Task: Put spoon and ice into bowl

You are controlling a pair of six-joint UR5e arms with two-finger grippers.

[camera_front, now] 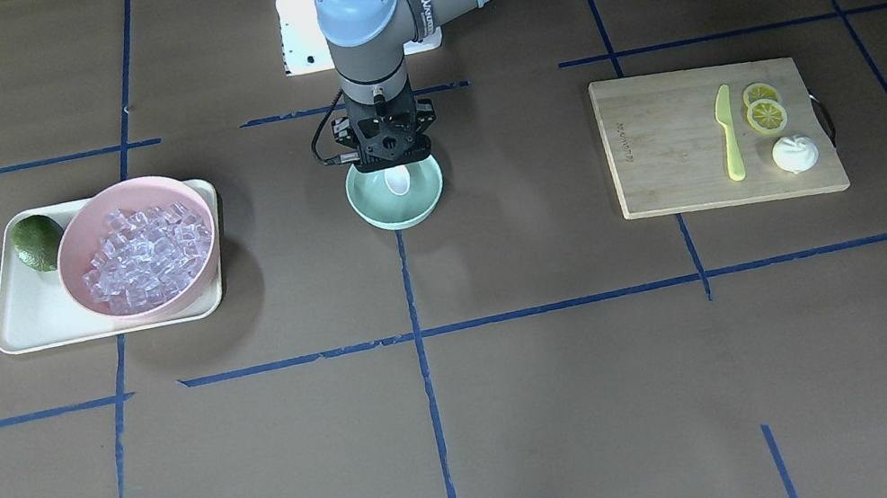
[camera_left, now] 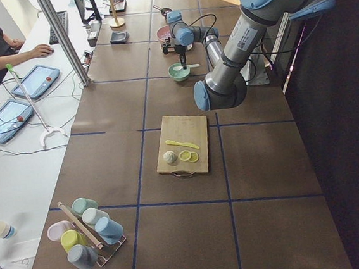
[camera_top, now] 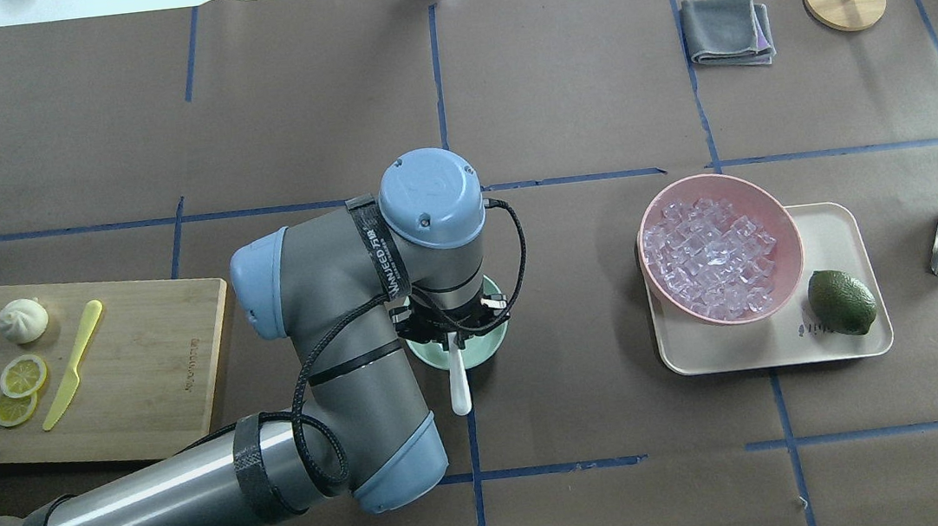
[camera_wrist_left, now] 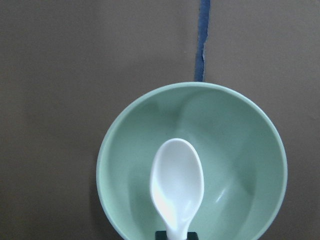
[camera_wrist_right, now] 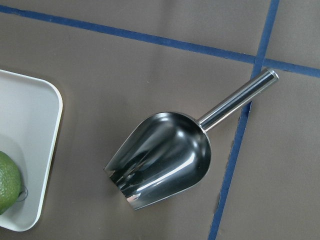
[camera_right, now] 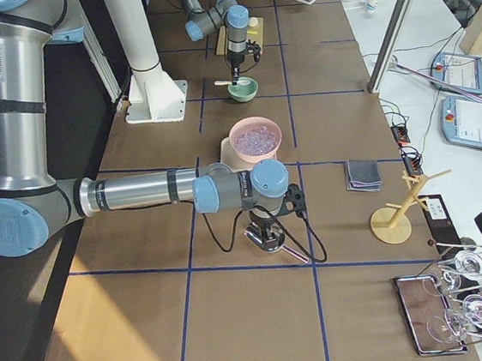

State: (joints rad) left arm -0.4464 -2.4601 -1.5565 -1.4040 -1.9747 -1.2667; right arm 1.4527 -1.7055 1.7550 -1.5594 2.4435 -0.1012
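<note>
As the left gripper (camera_front: pixel 391 163) clamps the spoon (camera_wrist_left: pixel 177 175), bowl (camera_wrist_left: pixel 240 150) directly beneath its fingers (camera_wrist_left: pixel 162 235), we lower first. We then release gently.

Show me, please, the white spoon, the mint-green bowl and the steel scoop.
white spoon (camera_wrist_left: pixel 176 177), left wrist view, scoop end
mint-green bowl (camera_wrist_left: pixel 240 150), left wrist view, inner wall
steel scoop (camera_wrist_right: pixel 165 150), right wrist view, inside its pan

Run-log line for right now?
left claw: shut on spoon over bowl | ice: in pink bowl | right claw: over metal scoop, grip unclear
</note>
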